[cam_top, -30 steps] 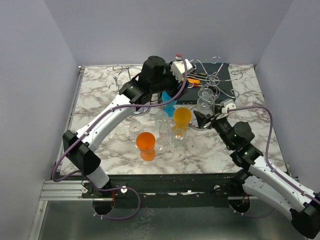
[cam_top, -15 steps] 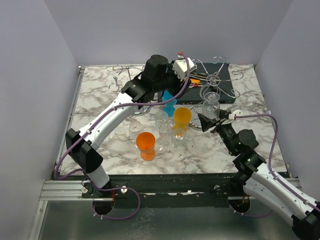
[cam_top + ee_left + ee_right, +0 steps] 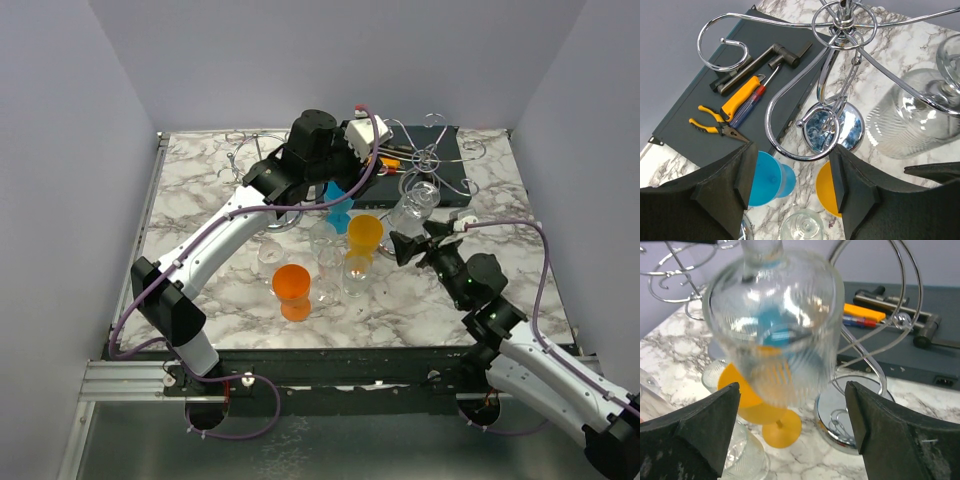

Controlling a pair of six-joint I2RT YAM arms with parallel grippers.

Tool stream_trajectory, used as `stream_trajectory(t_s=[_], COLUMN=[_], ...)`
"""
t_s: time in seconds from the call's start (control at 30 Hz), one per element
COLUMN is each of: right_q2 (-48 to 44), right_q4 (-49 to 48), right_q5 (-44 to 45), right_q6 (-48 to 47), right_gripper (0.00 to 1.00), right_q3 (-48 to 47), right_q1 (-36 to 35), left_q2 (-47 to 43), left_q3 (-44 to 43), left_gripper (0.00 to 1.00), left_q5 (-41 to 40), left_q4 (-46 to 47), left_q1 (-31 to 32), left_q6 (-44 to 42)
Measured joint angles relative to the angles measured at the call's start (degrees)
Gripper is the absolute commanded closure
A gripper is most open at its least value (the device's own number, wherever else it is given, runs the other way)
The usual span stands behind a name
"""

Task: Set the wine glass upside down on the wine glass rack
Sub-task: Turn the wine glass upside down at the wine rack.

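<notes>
Across the marble tabletop (image 3: pixel 190 210), the top view counts one chrome rack (image 3: pixel 430 157) at about 11 o'clock, another at about 1 o'clock and one dark mat (image 3: pixel 450 140) under its far side. It also counts one blue glass (image 3: pixel 337 196), one orange glass (image 3: pixel 292 281) and a second orange glass (image 3: pixel 365 231). At least three clear glasses (image 3: pixel 357 268) are crowded between them, their outlines overlapping. The wine glass (image 3: pixel 413 207) hangs upside down and tilted from a rack arm on the rack's 6 o'clock side. The right pincer (image 3: pixel 405 243) sits just at its 6 o'clock. Bare marble shows along the 9 o'clock edge and toward 5 o'clock. The cluster of glasses stands close at 9 o'clock of the right pincer.

From the left wrist, the left pincer (image 3: pixel 790 175) stands well apart and holds nothing. Beyond it are the rack's base and curled arms. The mat carries tools: pliers (image 3: pixel 715 122), a yellow utility knife, a screwdriver (image 3: pixel 747 97) and a dark handled tool (image 3: pixel 765 59). The wine glass hangs at 3 o'clock, and the blue and orange glasses sit beside the fingers.

From the right wrist, the wine glass fills the upper middle, blurred, bowl down. The right pincer's fingers (image 3: pixel 705 425) are spread wide, with a gap on each side of the bowl and no grip. The rack's base is just at 4 o'clock of the bowl, and the orange glass is at 7 o'clock.
</notes>
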State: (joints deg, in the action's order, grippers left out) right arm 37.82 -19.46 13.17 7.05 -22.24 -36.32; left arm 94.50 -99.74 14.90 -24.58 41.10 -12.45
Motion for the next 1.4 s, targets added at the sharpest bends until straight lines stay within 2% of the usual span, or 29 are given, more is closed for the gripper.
stream_trajectory(t_s=[0.07, 0.23, 0.43, 0.57, 0.73, 0.87, 0.97, 1.17, 1.27, 1.4], right_q2=[-1.1, -4.4, -7.9, -6.5, 0.9, 7.6, 13.8, 30.7, 38.0, 43.8], right_q4=[3.2, 14.7, 30.1, 37.5, 42.0, 42.9, 43.1, 42.5, 42.2, 42.1], right_q5=[0.3, 0.7, -1.4, -4.2, -7.3, -6.8, -3.5, 4.6, 4.5, 2.3], right_q6=[0.7, 4.0, 8.9, 10.3, 10.4, 10.2, 9.2, 4.8, 2.8, 1.9], right_gripper=[0.01, 0.0, 0.0, 0.01, 0.02, 0.08, 0.1, 0.1, 0.1, 0.11], right_q3=[-0.3, -6.0, -18.8, -28.2, -39.1, -44.5, -49.3, -64.8, -71.3, -76.5], right_q1=[0.0, 0.0, 0.0, 0.0, 0.0, 0.0, 0.0, 0.3, 2.7, 10.8], left_q2=[0.0, 0.0, 0.0, -0.2, -0.5, -0.8, -1.6, -4.0, -5.2, -5.5], left_q3=[0.0, 0.0, -0.4, -1.1, -1.2, -1.7, -1.7, -1.4, -0.1, 1.3], left_gripper=[0.33, 0.3, 0.23, 0.2, 0.18, 0.18, 0.18, 0.17, 0.17, 0.17], left_q5=[-0.1, -0.4, -0.8, -0.9, -1.0, -1.0, -1.0, -1.0, -1.1, -1.1], left_q4=[0.0, 0.0, -0.2, -0.4, -0.5, -1.0, -1.4, -1.4, -1.3, -1.4], left_q1=[0.0, 0.0, 0.0, 0.0, 0.0, 0.0, 0.0, 0.6, 0.9, 1.2], left_q6=[0.2, 0.7, 1.4, 2.1, 2.8, 3.1, 3.2, 3.0, 2.3, 1.6])
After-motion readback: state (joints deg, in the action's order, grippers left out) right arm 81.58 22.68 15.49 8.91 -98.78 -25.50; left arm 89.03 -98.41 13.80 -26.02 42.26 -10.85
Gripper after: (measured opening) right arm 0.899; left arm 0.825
